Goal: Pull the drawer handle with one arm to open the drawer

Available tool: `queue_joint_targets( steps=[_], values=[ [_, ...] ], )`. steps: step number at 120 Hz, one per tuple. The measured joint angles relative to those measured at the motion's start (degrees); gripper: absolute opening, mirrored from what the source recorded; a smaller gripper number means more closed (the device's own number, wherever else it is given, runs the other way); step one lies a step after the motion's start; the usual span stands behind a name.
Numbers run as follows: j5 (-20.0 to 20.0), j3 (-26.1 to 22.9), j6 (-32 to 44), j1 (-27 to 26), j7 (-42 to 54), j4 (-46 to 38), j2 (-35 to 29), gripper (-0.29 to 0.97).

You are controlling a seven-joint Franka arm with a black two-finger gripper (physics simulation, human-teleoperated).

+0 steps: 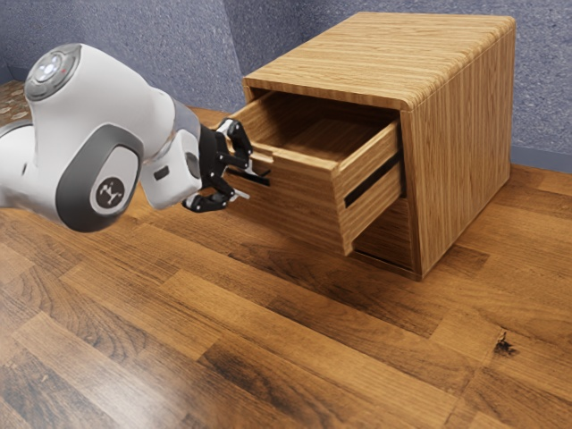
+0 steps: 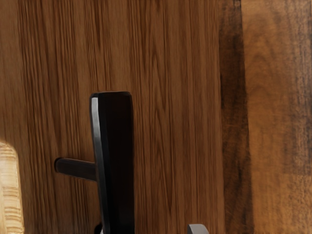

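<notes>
drawer [image 1: 304,192] out, handle [image 2: 114,161] betw. spread fingers [image 1: 234,134]; cabinet [image 1: 456,134]

A plain indoor room, home-like. A wooden cabinet [image 1: 447,107] stands on a floor [image 1: 268,349] of dark, glossy wood planks that spreads out in front of it. Just behind the cabinet rises a blue-grey, rough-textured wall [image 1: 161,45] with a darker skirting strip [image 1: 541,159] at its foot.
</notes>
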Motion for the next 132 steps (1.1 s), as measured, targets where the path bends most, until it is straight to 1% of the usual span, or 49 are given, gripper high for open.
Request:
queue_joint_targets(
  steps=[15,57,132],
  values=[
    [0.0,0.3,0.0,0.0,0.0,-0.8,-0.9,0.09],
    [0.0,0.3,0.0,0.7,0.0,-1.0,-1.1,0.17],
    [-0.1,0.3,0.0,0.7,-0.1,-0.8,-1.7,0.2]
  ],
)
